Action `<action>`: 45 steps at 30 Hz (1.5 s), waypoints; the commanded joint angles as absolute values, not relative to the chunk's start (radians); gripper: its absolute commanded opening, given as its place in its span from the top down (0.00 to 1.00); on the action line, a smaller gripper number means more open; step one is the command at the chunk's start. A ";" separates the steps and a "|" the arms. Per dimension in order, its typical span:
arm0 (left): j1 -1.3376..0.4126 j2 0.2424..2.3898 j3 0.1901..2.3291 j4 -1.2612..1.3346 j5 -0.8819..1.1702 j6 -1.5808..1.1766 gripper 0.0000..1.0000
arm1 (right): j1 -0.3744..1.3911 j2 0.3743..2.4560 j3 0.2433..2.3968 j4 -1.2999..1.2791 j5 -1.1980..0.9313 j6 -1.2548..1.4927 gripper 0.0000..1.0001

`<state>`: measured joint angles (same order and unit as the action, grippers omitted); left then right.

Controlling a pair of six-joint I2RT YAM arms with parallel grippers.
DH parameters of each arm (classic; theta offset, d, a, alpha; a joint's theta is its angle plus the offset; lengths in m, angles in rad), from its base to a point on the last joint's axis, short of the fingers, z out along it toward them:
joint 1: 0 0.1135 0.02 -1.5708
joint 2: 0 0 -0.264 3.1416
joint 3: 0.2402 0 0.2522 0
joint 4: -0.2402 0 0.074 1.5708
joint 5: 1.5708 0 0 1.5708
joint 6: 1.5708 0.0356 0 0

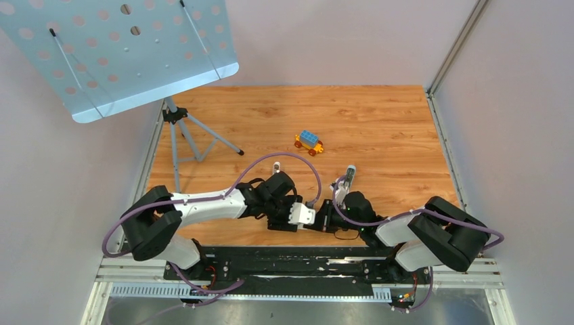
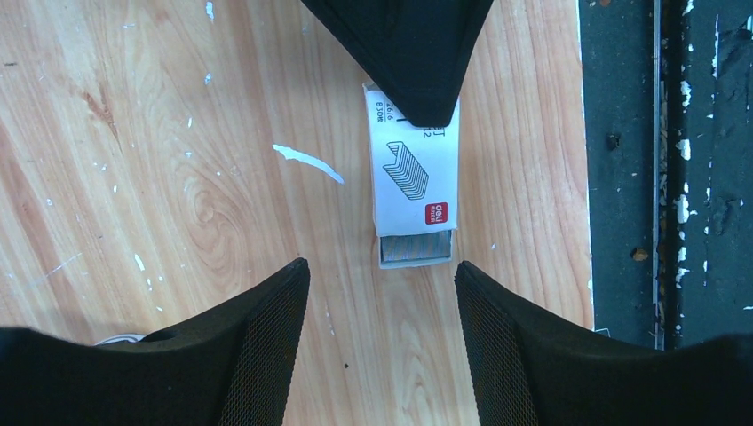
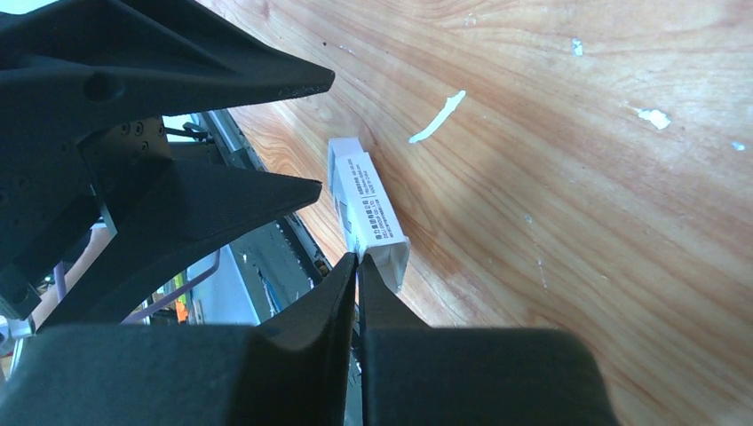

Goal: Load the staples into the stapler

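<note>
- Staples (image 2: 415, 250), a grey ribbed block, poke out of one end of a small white box (image 2: 413, 169) that lies flat on the wooden bench (image 2: 133, 177), near its front edge.
- Left fingers (image 2: 257, 355) are spread apart and grasp nothing, one on either side of the staple end of the box.
- Right fingers (image 3: 337, 302) are clenched together, tips against the box's other end; whether they pinch a flap cannot be told.
- Toy brick car (image 1: 308, 142) sits well apart, farther back.

white box (image 2: 414, 173) | red tag (image 2: 436, 213): "deli" | far end: "26/6", partly covered | side print, right wrist view: too small to read
</note>
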<state>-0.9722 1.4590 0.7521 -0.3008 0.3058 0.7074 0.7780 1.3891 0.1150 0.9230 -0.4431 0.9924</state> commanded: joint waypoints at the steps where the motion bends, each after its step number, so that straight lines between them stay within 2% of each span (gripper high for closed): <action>1: -0.987 1.489 0.784 -0.311 0.315 0.728 0.36 | 0.763 1.390 0.127 0.892 -0.431 0.967 0.93; 12: -1.036 1.510 0.775 -0.269 0.259 0.674 0.39 | 0.755 1.396 0.119 0.916 -0.423 0.976 0.93; 18: -1.037 1.529 0.786 -0.262 0.233 0.657 0.47 | 0.754 1.395 0.115 0.922 -0.425 0.977 0.93; 26: -1.038 1.541 0.793 -0.270 0.236 0.660 0.51 | 0.749 1.376 0.109 0.918 -0.426 0.977 0.93; 36: -1.038 1.557 0.806 -0.279 0.222 0.646 0.65 | 0.741 1.326 0.094 0.878 -0.422 0.970 0.93; 45: -1.038 1.562 0.813 -0.293 0.221 0.639 0.69 | 0.738 1.227 0.085 0.759 -0.398 0.942 0.93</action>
